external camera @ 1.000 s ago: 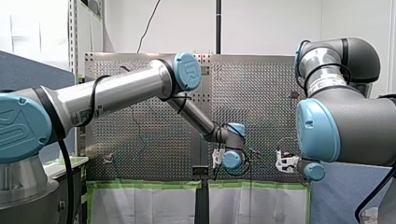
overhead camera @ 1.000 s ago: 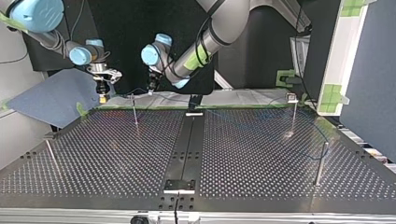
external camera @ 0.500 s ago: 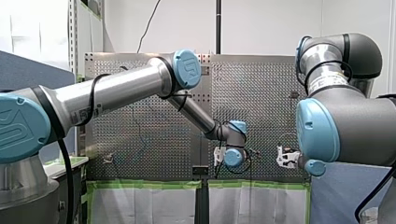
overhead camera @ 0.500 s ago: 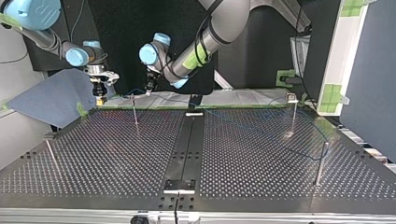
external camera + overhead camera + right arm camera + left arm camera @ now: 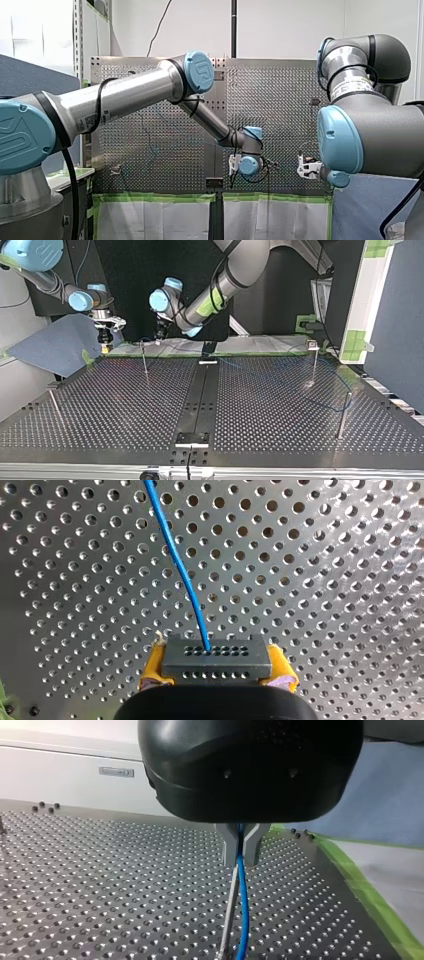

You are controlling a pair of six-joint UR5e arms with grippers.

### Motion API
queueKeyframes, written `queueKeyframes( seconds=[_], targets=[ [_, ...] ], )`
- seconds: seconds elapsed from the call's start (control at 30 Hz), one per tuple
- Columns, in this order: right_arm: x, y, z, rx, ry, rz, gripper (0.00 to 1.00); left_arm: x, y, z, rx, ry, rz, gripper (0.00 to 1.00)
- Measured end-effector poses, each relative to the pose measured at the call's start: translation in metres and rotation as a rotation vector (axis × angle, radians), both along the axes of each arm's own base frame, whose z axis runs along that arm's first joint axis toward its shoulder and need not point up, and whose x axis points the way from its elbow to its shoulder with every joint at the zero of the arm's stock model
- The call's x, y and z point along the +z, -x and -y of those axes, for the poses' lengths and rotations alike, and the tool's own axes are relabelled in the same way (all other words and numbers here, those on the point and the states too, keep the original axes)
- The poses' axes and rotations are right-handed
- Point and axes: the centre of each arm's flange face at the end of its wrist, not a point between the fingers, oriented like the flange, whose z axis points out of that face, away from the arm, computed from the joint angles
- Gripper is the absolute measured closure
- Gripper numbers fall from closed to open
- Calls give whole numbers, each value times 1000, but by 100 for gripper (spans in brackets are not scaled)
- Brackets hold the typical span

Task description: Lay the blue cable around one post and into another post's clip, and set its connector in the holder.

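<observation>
Room: plain white wall [image 5: 280, 25] behind the cell, evenly lit. A black pole [image 5: 233, 27] runs up it and a thin dark lead [image 5: 161, 22] hangs beside that. A slotted metal upright [image 5: 77, 45] stands at the front view's left, with a blue-grey partition [image 5: 25, 75] next to it. The perforated metal table [image 5: 125, 405] has a black strip [image 5: 197, 395] down its middle and green tape [image 5: 260, 354] along the far edge. White sheeting [image 5: 160, 220] hangs below that edge. Top view: dark backdrop [image 5: 130, 285] behind, blue-grey panel [image 5: 55, 347] at the left corner. At right is a white frame [image 5: 367, 295] patched with green tape, with a dark partition [image 5: 400, 340] beyond it.
</observation>
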Motion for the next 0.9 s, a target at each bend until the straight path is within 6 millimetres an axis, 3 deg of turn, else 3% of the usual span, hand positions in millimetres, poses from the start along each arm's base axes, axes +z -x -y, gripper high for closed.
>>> queueKeyframes(
  seconds=[0.9],
  targets=[
    [3, 7, 4, -16, 7, 36, 90, -5, -11, -10, -11, 22, -23, 95]
  ],
)
